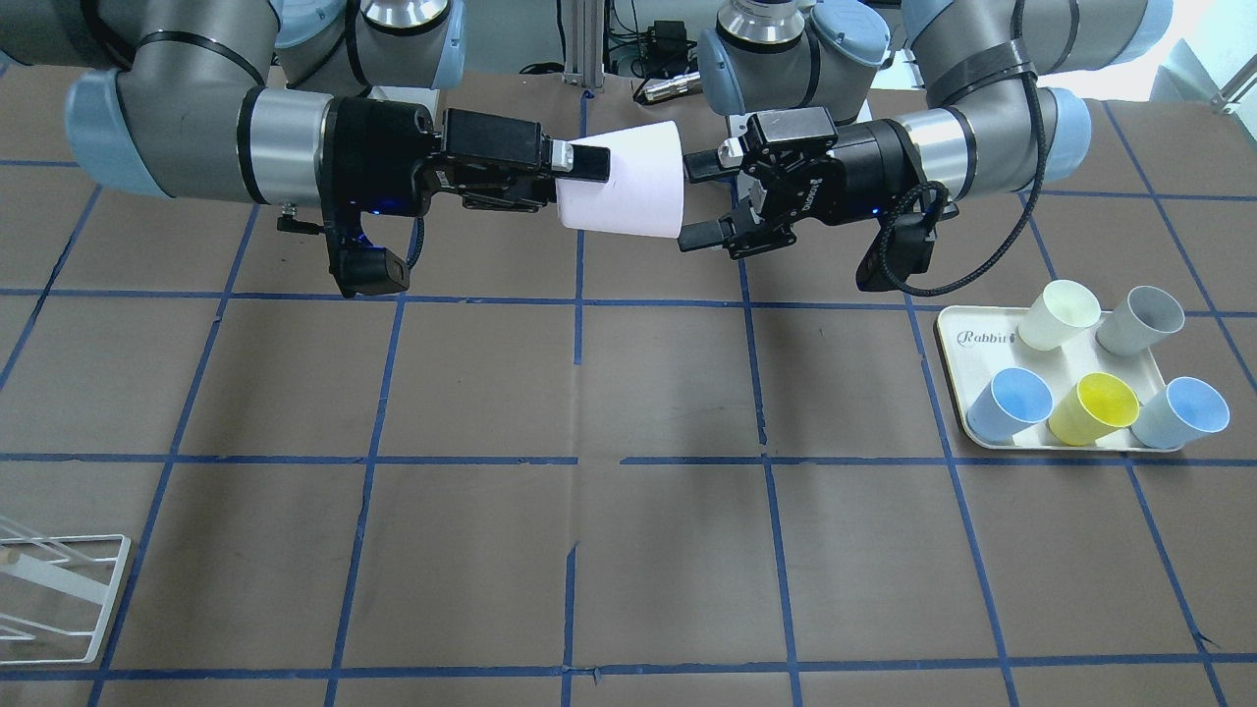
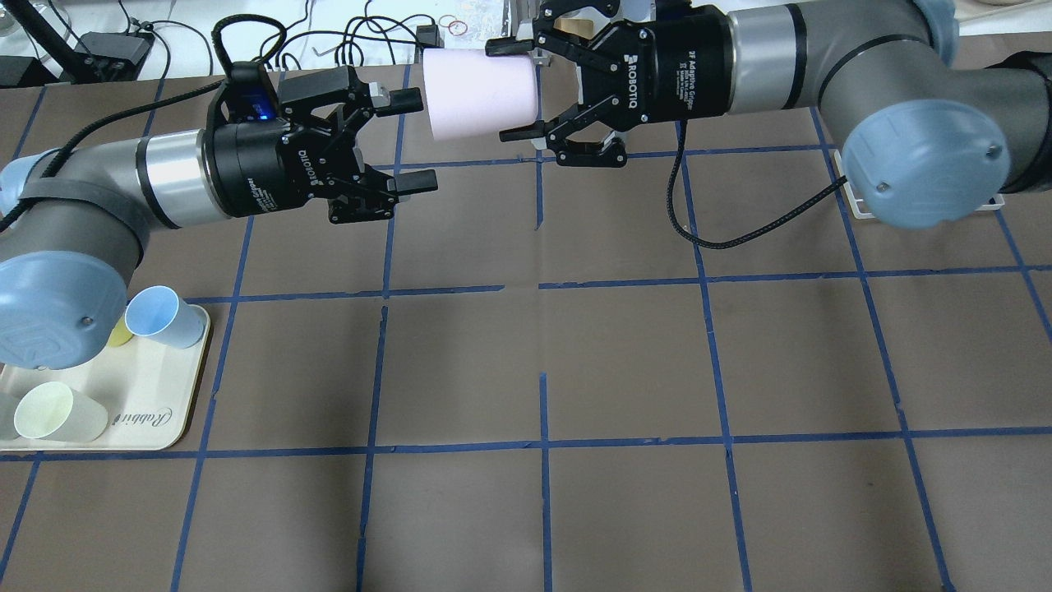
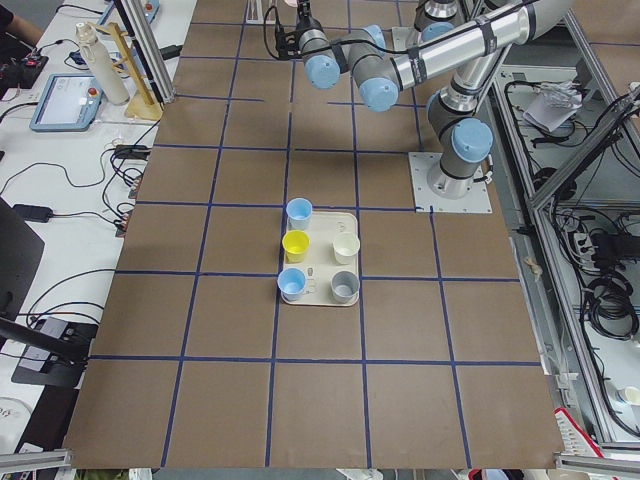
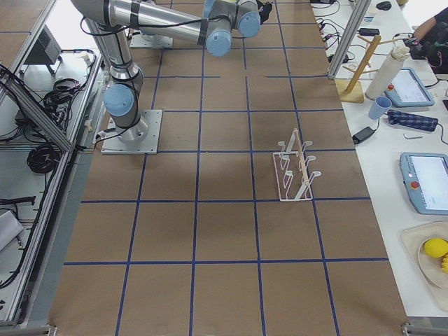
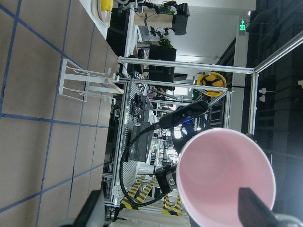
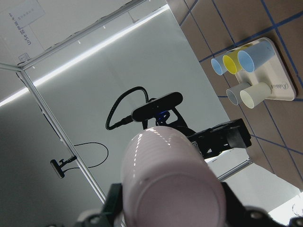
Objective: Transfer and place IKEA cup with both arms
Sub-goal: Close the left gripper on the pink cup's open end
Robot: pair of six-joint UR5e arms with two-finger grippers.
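Note:
The pale pink IKEA cup (image 1: 624,182) hangs on its side in the air over the table's far middle; it also shows in the overhead view (image 2: 477,94). My right gripper (image 2: 516,90) is shut on its base end, one finger (image 1: 589,162) along the wall. The cup's mouth (image 5: 225,179) faces my left gripper (image 1: 699,199), which is open and empty. Its fingertips (image 2: 411,100) stand just short of the rim, apart from it. The right wrist view shows the cup's bottom (image 6: 170,184) close up.
A cream tray (image 1: 953,334) on the robot's left side holds a cream cup (image 1: 1056,314), a grey cup (image 1: 1139,319), a yellow cup (image 1: 1095,407) and two light blue cups (image 1: 1011,403). A white wire rack (image 1: 59,589) stands on the robot's right side.

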